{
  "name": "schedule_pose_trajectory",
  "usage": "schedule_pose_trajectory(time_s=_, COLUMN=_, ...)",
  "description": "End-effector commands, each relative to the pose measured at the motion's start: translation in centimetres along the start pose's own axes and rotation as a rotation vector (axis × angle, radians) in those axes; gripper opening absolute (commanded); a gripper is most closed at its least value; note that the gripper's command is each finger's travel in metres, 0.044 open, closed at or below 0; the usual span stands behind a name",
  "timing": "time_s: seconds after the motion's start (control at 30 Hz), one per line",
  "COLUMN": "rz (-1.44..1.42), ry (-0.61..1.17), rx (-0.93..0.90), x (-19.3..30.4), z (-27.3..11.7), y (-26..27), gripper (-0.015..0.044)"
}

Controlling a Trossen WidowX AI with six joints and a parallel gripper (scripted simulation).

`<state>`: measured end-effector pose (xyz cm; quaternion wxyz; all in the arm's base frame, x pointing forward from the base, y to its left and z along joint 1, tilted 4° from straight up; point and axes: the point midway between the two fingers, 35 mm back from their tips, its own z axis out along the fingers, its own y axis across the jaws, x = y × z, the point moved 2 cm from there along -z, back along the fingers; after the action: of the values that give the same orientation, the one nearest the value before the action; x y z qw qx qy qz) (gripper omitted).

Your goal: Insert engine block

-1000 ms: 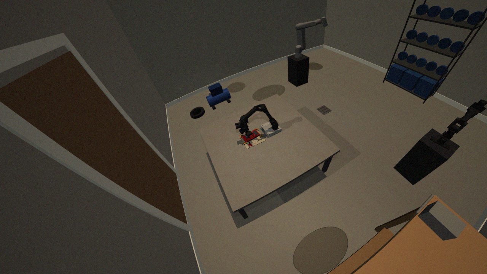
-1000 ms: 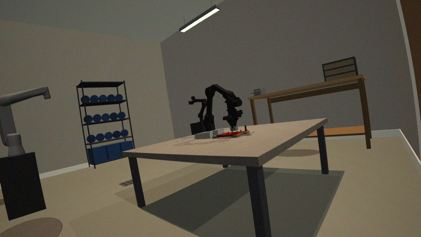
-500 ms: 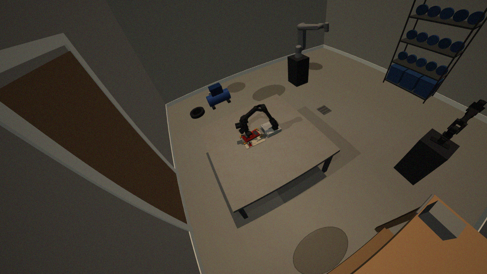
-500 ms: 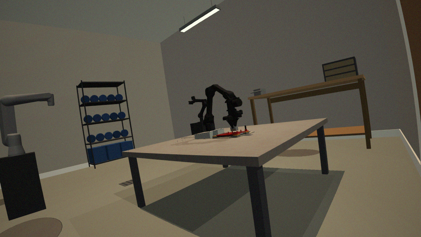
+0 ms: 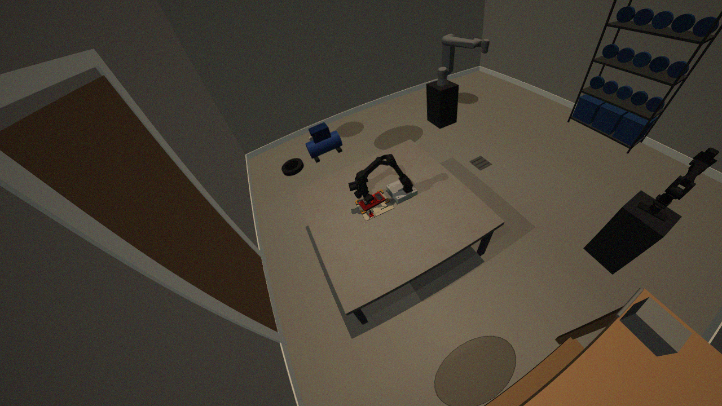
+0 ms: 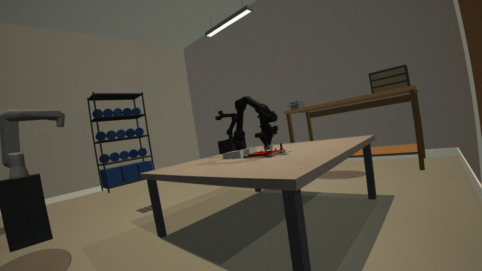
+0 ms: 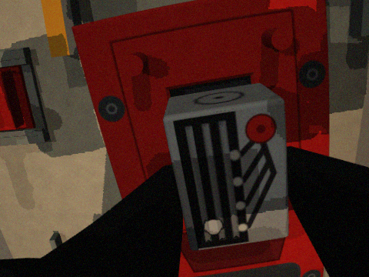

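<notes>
My gripper [image 5: 369,198] [image 6: 267,145] [image 7: 229,168] is shut on the grey engine block [image 6: 268,147] [image 7: 265,200]. One dark finger is on each side of the block. In the wrist view its top shows black stripes and a red disc. The red car body [image 5: 364,206] [image 6: 257,154] [image 7: 96,58] lies under the block. A dark strip of the opening [image 7: 209,85] shows just past the block's far end. The block hides the rest of the opening, and I cannot make out the rib. The block stands above the body's top; its underside is hidden.
Two red pegs stand up from the body, the left one [image 7: 132,65] and the right one [image 7: 282,39]. A grey-framed holder with a red part [image 7: 16,100] is left of the body. A pale box [image 5: 402,193] [image 6: 233,154] stands by the arm's base on the table [image 5: 404,242] [image 6: 235,171].
</notes>
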<state>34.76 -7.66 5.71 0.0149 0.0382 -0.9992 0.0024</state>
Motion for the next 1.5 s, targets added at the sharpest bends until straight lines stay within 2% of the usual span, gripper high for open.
schedule_pose_trajectory(time_s=0.0, rz=0.010, ry=-0.002, rx=-0.001, x=-0.04, z=0.05, y=0.03, gripper=0.0159)
schedule_pose_trajectory(time_s=1.47, rz=-0.014, ry=-0.002, rx=-0.001, x=-0.05, z=0.22, y=0.03, gripper=0.0159)
